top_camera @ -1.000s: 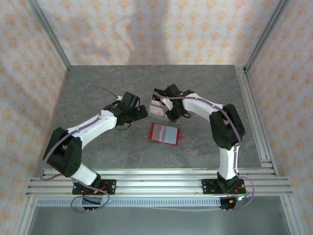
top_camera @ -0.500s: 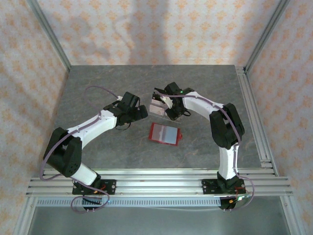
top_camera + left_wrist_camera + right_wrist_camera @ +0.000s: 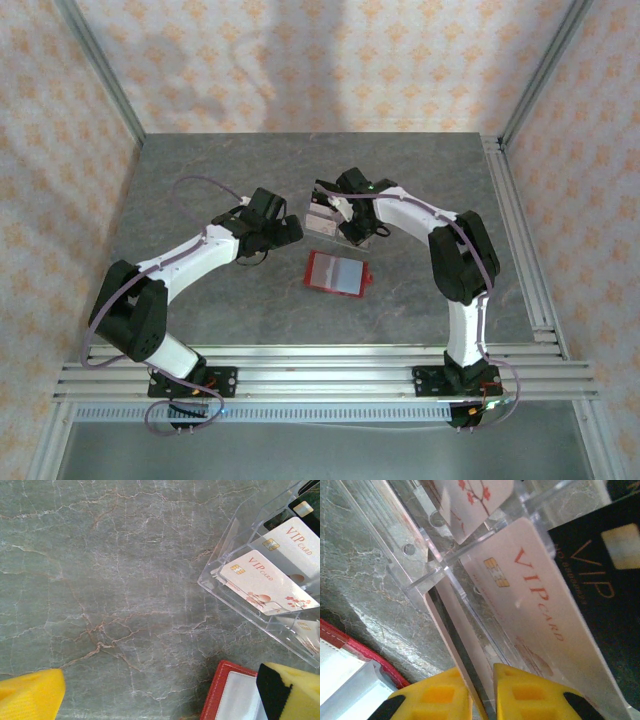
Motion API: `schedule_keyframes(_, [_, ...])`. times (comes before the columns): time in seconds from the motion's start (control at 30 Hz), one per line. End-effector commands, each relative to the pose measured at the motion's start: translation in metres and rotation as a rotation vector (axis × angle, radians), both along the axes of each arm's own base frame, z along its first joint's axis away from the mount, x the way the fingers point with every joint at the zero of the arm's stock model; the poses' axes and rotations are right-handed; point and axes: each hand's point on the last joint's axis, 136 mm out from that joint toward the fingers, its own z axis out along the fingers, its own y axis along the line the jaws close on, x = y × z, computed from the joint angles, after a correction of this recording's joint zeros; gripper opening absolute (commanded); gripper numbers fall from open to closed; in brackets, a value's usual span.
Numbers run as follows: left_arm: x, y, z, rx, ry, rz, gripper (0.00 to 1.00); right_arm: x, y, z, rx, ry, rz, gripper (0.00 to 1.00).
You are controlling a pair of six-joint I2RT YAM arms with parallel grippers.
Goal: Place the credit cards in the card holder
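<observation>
The card holder (image 3: 337,273), a red wallet lying open with a pale inner pocket, rests on the table between the arms; its corner (image 3: 225,695) and edge (image 3: 350,640) appear in the wrist views. Pale VIP credit cards (image 3: 265,580) stand in a clear plastic stand (image 3: 330,215). My right gripper (image 3: 348,234) reaches into that stand, and its yellow fingers (image 3: 482,697) are shut on one card (image 3: 470,652) seen edge-on, dark stripe showing. My left gripper (image 3: 290,228) hovers open beside the stand, nothing between its fingers (image 3: 160,700).
Another pale VIP card (image 3: 535,605) and a black card (image 3: 600,570) sit in the stand behind the gripped one. The stand's clear walls (image 3: 225,565) surround the cards closely. Grey stone tabletop (image 3: 100,580) spreads to the left.
The right gripper's fingers have narrowed onto the card in the stand, with a small shift of the wrist. The left arm and the wallet have not moved.
</observation>
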Motion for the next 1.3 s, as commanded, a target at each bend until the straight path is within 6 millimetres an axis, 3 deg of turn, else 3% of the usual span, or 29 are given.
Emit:
schedule_keyframes(0.0, [0.005,-0.0007,-0.0001,-0.008,-0.006,0.011,1.0,0.0044,-0.0063,0.0192,-0.022,-0.035,0.0,0.17])
schedule_keyframes(0.27, [0.0053,-0.0015,-0.0008,-0.012,-0.004,0.011,1.0,0.0053,-0.0047,0.0211,-0.018,-0.031,0.003,0.18])
schedule_keyframes(0.4, [0.0048,-0.0015,-0.0015,-0.012,-0.002,0.011,1.0,0.0041,-0.0041,0.0172,-0.022,-0.02,0.006,0.25])
schedule_keyframes(0.67, [0.0047,-0.0019,-0.0019,-0.013,0.0,0.01,1.0,0.0034,-0.0048,0.0144,-0.028,-0.012,0.005,0.2])
schedule_keyframes(1.03, [0.0053,-0.0033,-0.0015,-0.016,-0.001,0.009,1.0,0.005,-0.0047,0.0219,-0.025,-0.026,0.005,0.24])
schedule_keyframes(1.27, [0.0044,-0.0041,-0.0023,-0.015,0.001,0.007,1.0,0.004,-0.0039,0.0215,-0.027,-0.024,0.008,0.22])
